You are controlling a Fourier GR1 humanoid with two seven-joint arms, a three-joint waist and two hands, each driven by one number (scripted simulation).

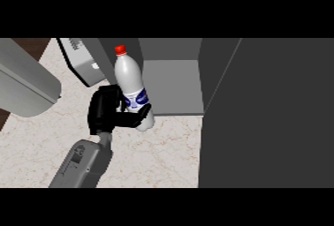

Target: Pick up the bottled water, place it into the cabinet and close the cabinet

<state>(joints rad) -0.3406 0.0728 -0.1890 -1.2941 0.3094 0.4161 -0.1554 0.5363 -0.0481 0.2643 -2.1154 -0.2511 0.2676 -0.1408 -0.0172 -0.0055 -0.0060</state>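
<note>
One black hand (112,112) curled round the white red-capped plastic water bottle (131,86), upright just before the grey cabinet's (173,88) open shelf edge.

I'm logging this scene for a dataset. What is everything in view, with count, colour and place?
bottled water: one, white with a red cap and blue label, upright, held just in front of the open cabinet
cabinet: one, grey, open, top centre
cabinet door: one, dark grey, filling the right side
counter: one, pale marbled, lower centre
grey rounded object: one, left edge, kind unclear
light grey appliance: one, top left of the bottle, kind unclear
left hand: one, black, curled round the bottle's lower part
grey forearm: one, lower left
</note>
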